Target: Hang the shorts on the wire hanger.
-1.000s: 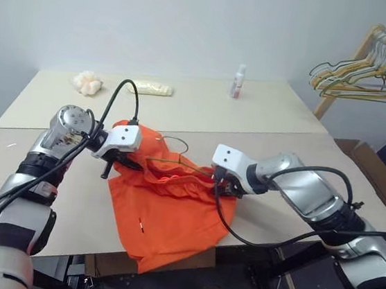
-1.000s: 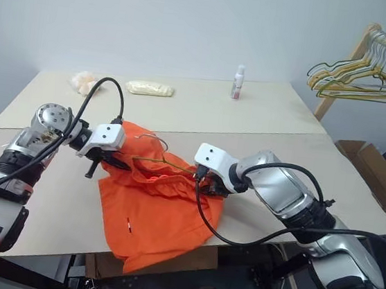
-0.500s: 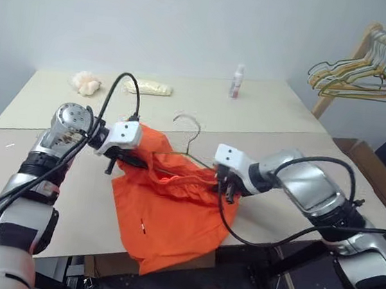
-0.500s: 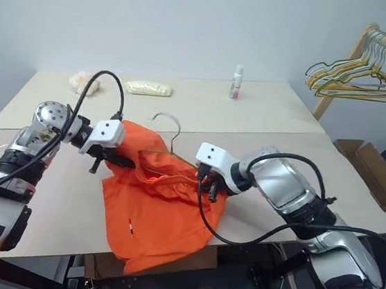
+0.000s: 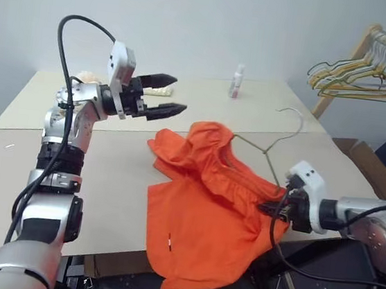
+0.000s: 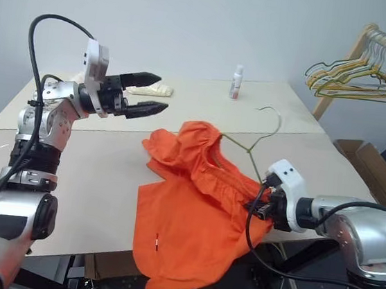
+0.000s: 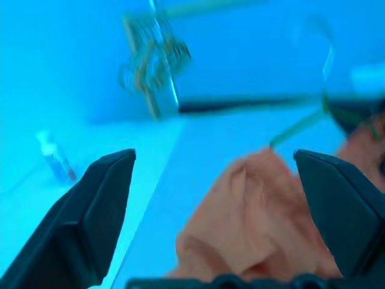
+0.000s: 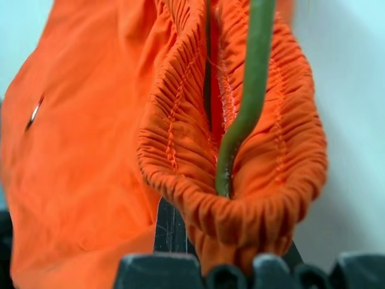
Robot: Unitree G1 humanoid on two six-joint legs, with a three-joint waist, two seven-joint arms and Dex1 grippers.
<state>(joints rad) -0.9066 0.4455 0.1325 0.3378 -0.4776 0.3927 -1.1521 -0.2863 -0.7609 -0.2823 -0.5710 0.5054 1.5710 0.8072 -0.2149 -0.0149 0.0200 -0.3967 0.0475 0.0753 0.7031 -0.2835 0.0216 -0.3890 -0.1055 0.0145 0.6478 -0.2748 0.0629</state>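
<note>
The orange shorts (image 5: 206, 209) lie bunched on the table (image 5: 72, 165), one leg hanging over its near edge. The thin olive wire hanger (image 5: 267, 150) is threaded into the gathered waistband, its hook raised above the cloth. At the shorts' right end my right gripper (image 5: 270, 209) is shut on the waistband (image 8: 240, 180), with the hanger wire (image 8: 242, 114) running into the same pinch. My left gripper (image 5: 169, 94) hovers open and empty above the table, up and to the left of the shorts, pointing right. The left wrist view looks between the open fingers (image 7: 90, 211) at the shorts (image 7: 258, 229).
A small bottle (image 5: 238, 81), a pale yellow packet (image 5: 150, 88) and a puffy white lump (image 5: 86, 81) sit at the table's far side. Bunched wire hangers (image 5: 358, 76) hang on a wooden rack at the right. A cardboard box (image 5: 368, 164) stands beyond the table's right edge.
My left gripper let go of the shorts, opened and rose. The right gripper dragged shorts and hanger right, toward the table's near right edge.
</note>
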